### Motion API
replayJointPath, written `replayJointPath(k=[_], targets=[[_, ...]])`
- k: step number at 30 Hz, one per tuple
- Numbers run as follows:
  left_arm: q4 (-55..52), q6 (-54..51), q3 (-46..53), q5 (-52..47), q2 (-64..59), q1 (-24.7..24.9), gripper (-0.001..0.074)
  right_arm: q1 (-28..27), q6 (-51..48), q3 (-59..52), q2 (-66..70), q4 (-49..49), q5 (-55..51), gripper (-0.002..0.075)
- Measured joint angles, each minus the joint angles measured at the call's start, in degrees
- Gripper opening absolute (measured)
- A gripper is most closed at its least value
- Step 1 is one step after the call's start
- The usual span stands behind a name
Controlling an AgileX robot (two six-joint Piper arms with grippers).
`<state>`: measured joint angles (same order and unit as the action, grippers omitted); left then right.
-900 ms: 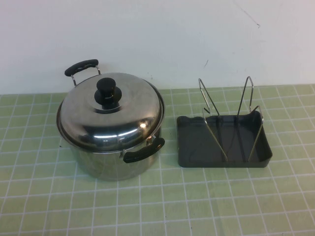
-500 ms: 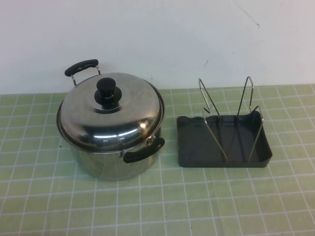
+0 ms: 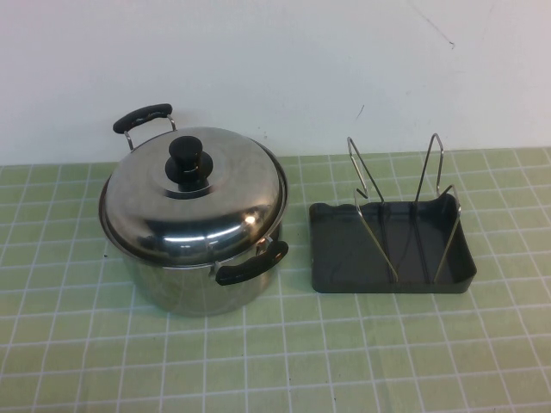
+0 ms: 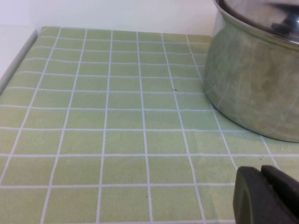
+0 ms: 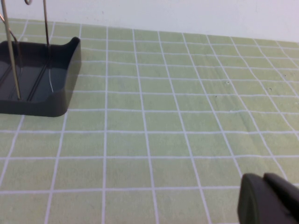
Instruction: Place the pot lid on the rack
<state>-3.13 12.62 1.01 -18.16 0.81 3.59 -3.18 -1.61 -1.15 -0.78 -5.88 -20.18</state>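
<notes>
The shiny steel pot lid [image 3: 207, 211] with a black knob [image 3: 191, 161] sits on the steel pot [image 3: 194, 280] at the table's left; its rim also shows in the left wrist view [image 4: 261, 14]. The rack [image 3: 400, 219], silver wire loops in a dark grey tray [image 3: 344, 249], stands to the pot's right and is empty; its corner shows in the right wrist view [image 5: 56, 79]. Neither arm shows in the high view. My left gripper [image 4: 264, 184] is shut and empty, low over the cloth beside the pot. My right gripper [image 5: 266, 186] is shut and empty, apart from the rack.
A green checked cloth [image 3: 275, 361] covers the table, with a white wall behind. The pot has two black handles, one at the back [image 3: 142, 116] and one at the front [image 3: 251, 262]. The table's left edge shows in the left wrist view [image 4: 16, 58].
</notes>
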Motion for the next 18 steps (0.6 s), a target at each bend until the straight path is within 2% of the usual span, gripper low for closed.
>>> replayJointPath(k=[13,16,18], targets=[[-0.6,-0.1,0.0,0.9,0.0,0.0,-0.0004,0.0,0.0,-0.3,0.0,-0.1,1.6,-0.0001],[-1.7,-0.1,0.2,5.8,0.0,0.0,-0.0004,0.0,0.0,-0.6,0.0,-0.7,7.2,-0.0001],[-2.3,-0.1,0.2,12.8,0.0,0.0,-0.0004,0.0,-0.2,-0.6,0.0,-1.3,14.3,-0.0001]])
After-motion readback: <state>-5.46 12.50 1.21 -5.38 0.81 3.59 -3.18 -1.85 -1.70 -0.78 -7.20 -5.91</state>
